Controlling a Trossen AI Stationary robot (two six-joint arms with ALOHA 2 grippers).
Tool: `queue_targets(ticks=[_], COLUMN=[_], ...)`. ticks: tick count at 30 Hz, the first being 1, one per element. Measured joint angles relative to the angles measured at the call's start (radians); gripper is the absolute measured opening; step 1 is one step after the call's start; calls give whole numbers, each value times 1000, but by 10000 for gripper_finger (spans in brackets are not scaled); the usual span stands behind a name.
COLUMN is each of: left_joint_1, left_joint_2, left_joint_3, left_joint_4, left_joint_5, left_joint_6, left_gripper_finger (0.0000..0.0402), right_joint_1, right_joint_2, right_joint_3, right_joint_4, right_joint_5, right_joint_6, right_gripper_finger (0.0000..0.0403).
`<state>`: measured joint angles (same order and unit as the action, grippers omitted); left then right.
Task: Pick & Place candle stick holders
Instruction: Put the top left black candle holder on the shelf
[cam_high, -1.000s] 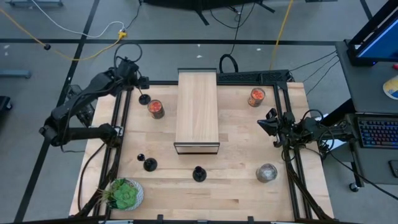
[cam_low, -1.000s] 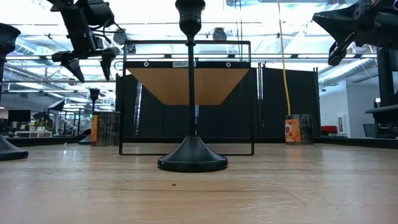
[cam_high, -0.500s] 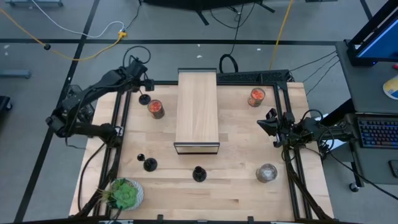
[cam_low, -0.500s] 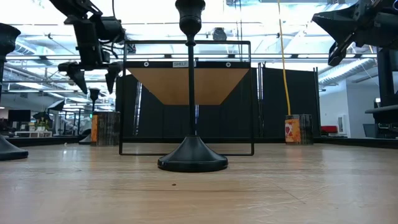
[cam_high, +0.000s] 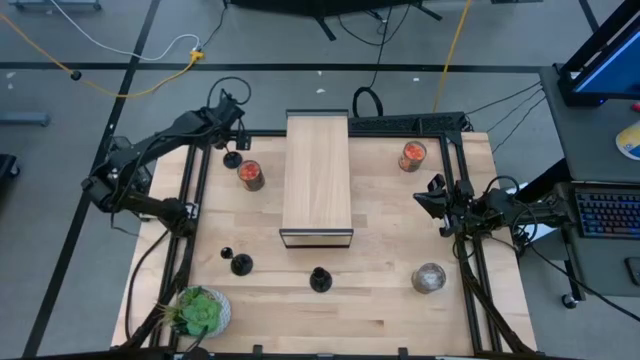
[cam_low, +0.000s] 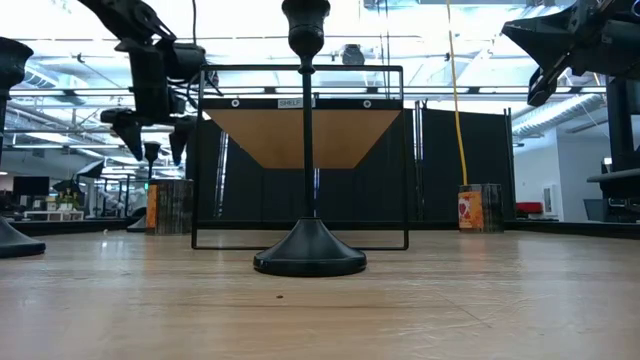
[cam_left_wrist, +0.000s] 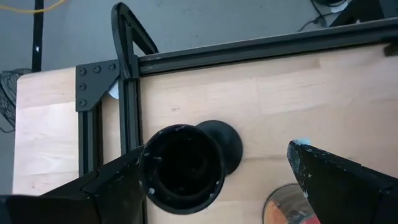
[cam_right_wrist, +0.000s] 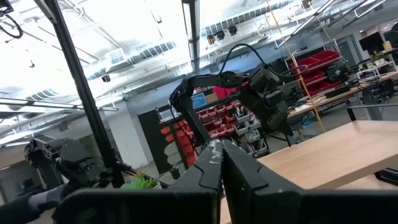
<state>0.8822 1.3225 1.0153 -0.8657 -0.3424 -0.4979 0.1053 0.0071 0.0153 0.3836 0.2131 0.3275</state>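
The wooden desk (cam_high: 380, 300) stands on grey floor (cam_high: 80, 120). The left end effector (cam_high: 232, 133), spread wide, hovers over 1 far-left candle stick holder (cam_high: 232, 158), touching nothing.

A long box (cam_high: 317, 185) lies in the middle of the surface (cam_high: 380, 300). Left of it stand a jar (cam_high: 250, 175) and one candle stick holder (cam_high: 232, 158), with the left claw (cam_high: 234, 137) above that holder. Two more holders (cam_high: 241, 265) (cam_high: 320, 279) stand before the box. A plant (cam_high: 199, 312) is at the front left corner.
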Motion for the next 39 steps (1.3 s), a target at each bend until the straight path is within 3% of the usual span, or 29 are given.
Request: queue_targets(ticks=[17, 29, 39], left_joint_1=[1, -27, -33], left_joint_2=[0, 0, 0], left_joint_3=[0, 0, 0], left_joint_4=[11, 73, 160], left_joint_5=[-70, -77, -112], left_joint_6=[-41, -232, -294], left_gripper_finger=[379, 378, 378], right_joint_1=[0, 0, 0], right_joint_2=[0, 0, 0], right_joint_3=[0, 0, 0], right_joint_4=[0, 0, 0], right_joint_5=[0, 0, -1], right_joint_6=[0, 0, 0], right_gripper_finger=[0, 0, 0])
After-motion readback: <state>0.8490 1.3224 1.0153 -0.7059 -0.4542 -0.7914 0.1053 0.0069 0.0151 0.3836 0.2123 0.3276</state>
